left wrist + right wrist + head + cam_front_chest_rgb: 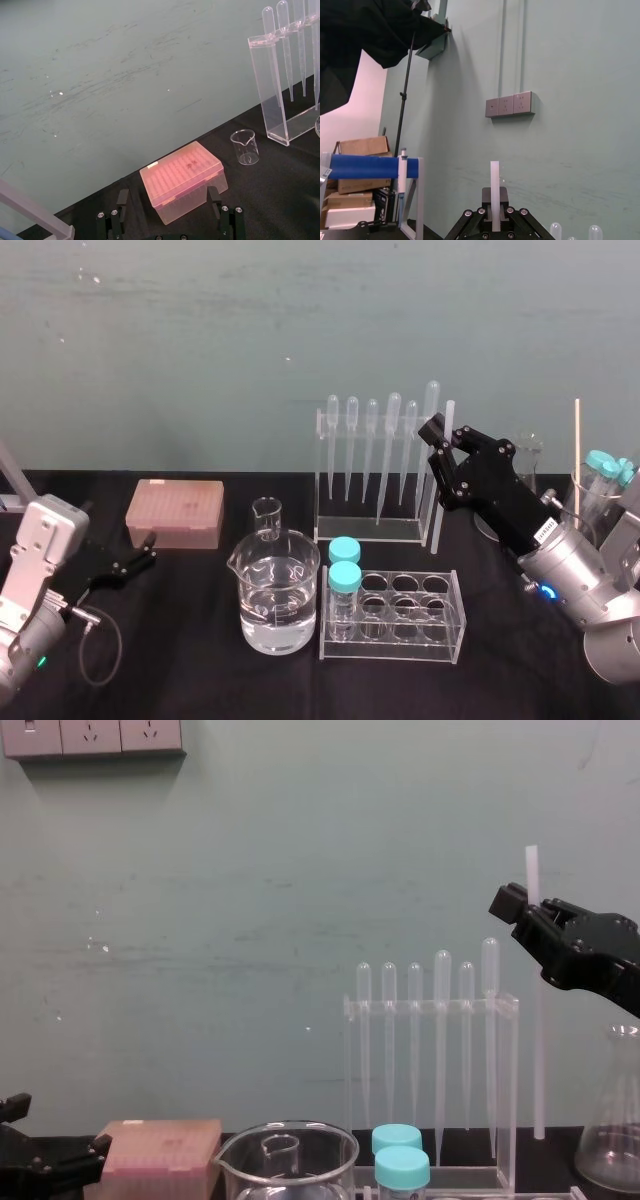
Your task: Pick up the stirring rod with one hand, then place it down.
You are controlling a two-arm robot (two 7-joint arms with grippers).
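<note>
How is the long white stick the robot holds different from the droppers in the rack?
The stirring rod is straight with even width; the pipettes have bulb tops and taper. The stirring rod is longer than the pipettes. The right gripper clamps the stirring rod; the pipettes hang in the rack. Both stand upright and look pale, see-through. The left gripper sits idle near the pink box.

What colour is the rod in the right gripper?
Translucent white rod, best in chest view.
</note>
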